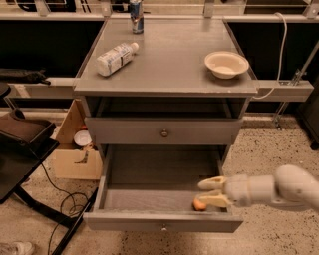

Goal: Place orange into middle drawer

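Note:
The middle drawer [124, 221] is pulled open below the closed upper drawer [129, 130]. The orange [199, 204] lies on the drawer floor at the front right, close to the front wall. My gripper [210, 192] reaches into the drawer from the right on a white arm. Its two cream fingers are spread apart, one above the other. The lower finger [213, 200] is right beside the orange, which sits at its tip and not between the fingers.
On the cabinet top are a cream bowl [226, 63], a plastic bottle [115, 58] lying on its side and a can [136, 10] at the back. A cardboard box [75, 149] and a black chair [20, 144] stand to the left, with cables on the floor.

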